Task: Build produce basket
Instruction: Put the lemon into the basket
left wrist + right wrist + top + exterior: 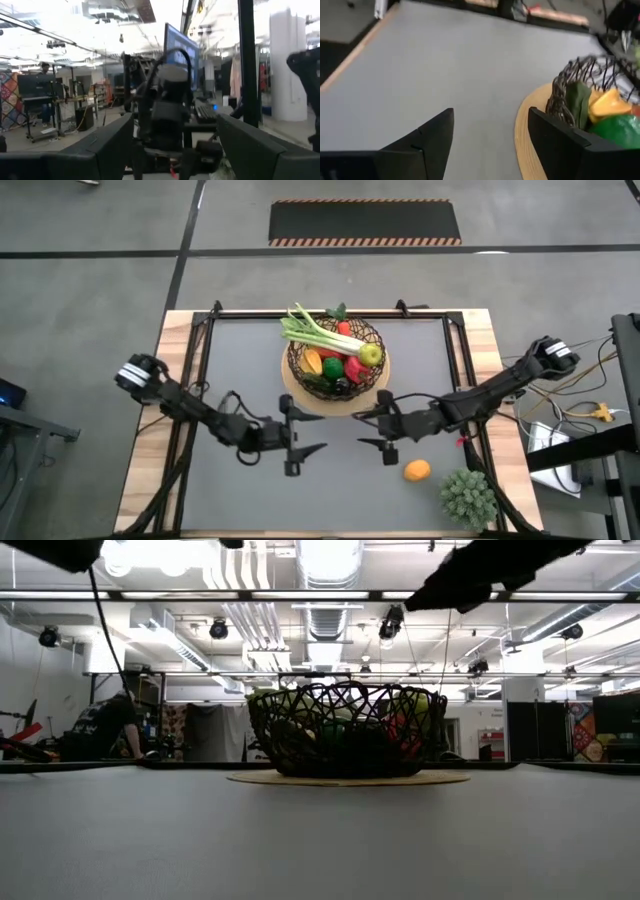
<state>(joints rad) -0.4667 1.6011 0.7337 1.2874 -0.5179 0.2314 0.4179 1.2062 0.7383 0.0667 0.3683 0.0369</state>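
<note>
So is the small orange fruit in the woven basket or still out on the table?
Out. The small orange fruit lies on the grey mat, beside the spiky green plant, apart from the dark woven basket.

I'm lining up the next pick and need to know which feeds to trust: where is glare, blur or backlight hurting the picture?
Low view: bright ceiling lights backlight the basket, so its contents read dark. Left wrist view: soft and washed out near the top. Right wrist view: basket edge smeared by blur. High view: evenly lit, the orange crisp on the mat.
</note>
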